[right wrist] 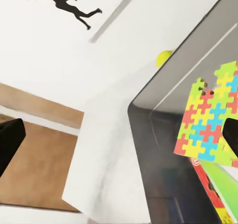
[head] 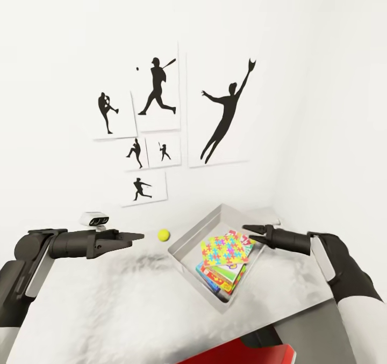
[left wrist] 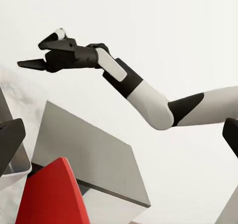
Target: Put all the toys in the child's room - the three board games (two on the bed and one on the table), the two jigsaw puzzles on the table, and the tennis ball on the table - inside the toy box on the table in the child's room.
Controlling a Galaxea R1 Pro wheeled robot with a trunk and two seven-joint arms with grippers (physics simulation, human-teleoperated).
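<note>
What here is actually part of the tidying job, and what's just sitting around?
Part of the job:
toy box
jigsaw puzzle on top of the stack in it
board games beneath
tennis ball, still on the table

Just there:
baseball silhouette pictures
small white device
red object

Head camera high over table (head: 107, 299); wrist cameras close (only the right one facing toy box (head: 196, 234))

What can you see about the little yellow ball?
The ball is small, round and plain yellow-green, like a tennis ball. It sits by itself on the pale grey table, just outside a corner of the grey toy box, not inside it. The left pincer points at it from close by but does not touch it. The right wrist view shows it peeking over the box's rim.
</note>
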